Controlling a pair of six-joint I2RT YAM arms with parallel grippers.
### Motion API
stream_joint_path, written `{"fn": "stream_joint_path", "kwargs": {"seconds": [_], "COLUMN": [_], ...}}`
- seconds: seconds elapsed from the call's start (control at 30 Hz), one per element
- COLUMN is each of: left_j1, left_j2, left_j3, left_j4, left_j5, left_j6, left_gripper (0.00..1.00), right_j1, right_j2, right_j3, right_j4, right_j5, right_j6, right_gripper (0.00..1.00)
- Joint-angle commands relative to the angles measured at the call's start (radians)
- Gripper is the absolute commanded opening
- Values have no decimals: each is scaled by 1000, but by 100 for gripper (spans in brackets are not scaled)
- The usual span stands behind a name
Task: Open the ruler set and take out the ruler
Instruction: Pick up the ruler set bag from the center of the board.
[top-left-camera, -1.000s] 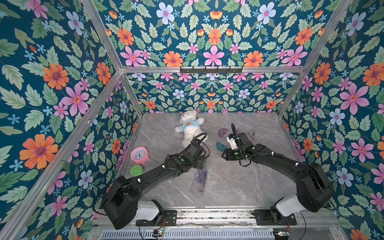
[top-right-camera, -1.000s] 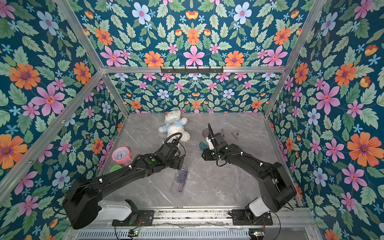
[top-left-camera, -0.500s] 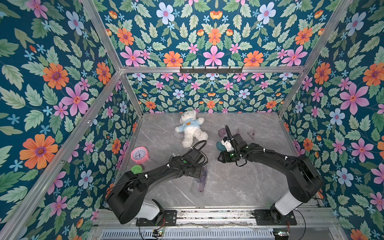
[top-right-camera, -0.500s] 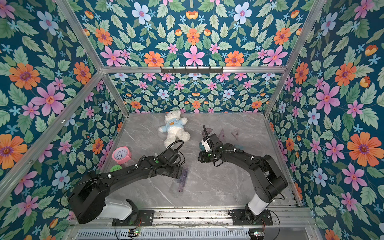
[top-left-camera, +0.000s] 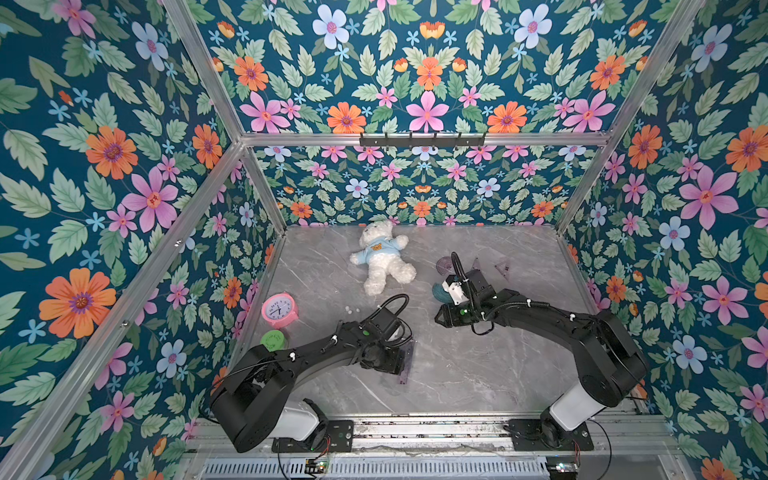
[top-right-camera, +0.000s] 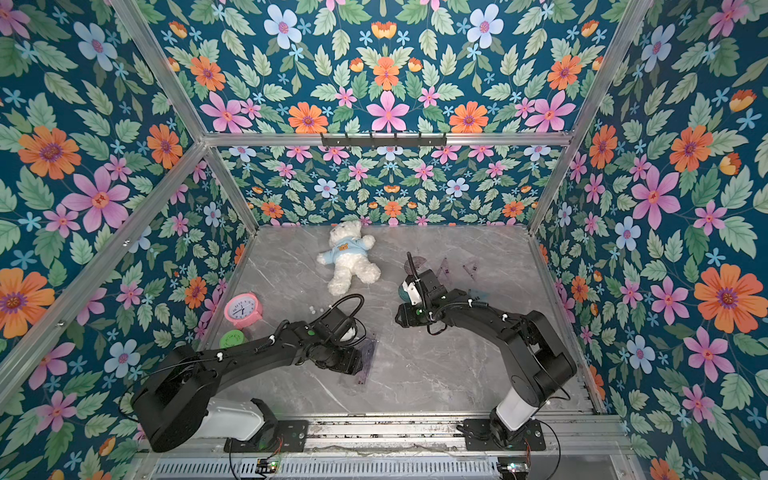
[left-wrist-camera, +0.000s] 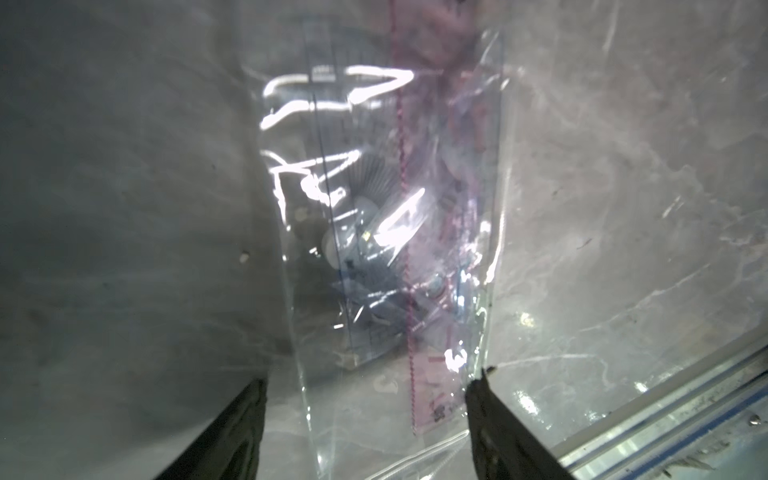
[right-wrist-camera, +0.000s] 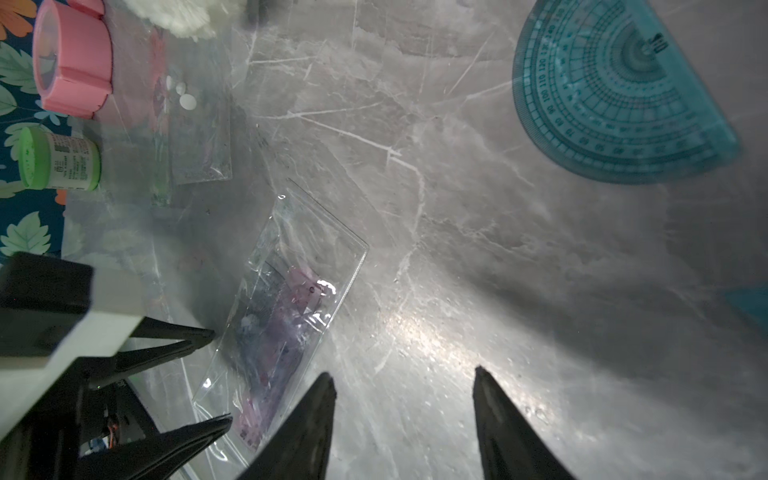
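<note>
left jaws straddle the ruler set (left-wrist-camera: 386, 249), apart, at six o'clock on the desk (top-left-camera: 478, 374). right jaws apart too.

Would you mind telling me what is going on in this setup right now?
The left tool hangs open, low over a clear plastic pouch that lies flat on the grey marble table. It has one finger on each side of the pouch and grips nothing. A purple ruler is inside the pouch, so it is not out yet. The right tool is open too, over bare table beside the pouch. A teal plastic protractor lies loose further off.
</note>
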Motion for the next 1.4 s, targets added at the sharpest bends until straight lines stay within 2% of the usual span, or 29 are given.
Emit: {"fn": "stream_joint_path", "kwargs": {"seconds": [0.0, 0.13, 0.2, 0.43, 0.67, 1.0, 1.37], "left_j1": [-1, -2, -3, -6, -8, -8, -7], "left_j2": [-17, -36, -46, -72, -72, -46, -51], "left_j3": [-34, -70, -84, -107, -95, -39, 118], "left_j4": [37, 69, 84, 141, 189, 211, 111], "left_j5": [50, 72, 80, 76, 44, 8, -120], "left_j6": [-58, -91, -107, -156, -172, -140, 41], "left_gripper": [71, 62, 53, 32, 1, 0, 0], "right_j1": [5, 9, 10, 12, 12, 12, 11], "right_j2": [-24, -51, -59, -77, -70, -62, -131], "right_j3": [-12, -28, -32, -44, -45, -39, -36], "right_j4": [20, 28, 30, 35, 31, 24, 0], "right_j5": [-2, 15, 24, 45, 49, 55, 111], "right_j6": [8, 16, 20, 25, 23, 23, 49], "right_gripper": [55, 55, 55, 55, 55, 54, 55]}}
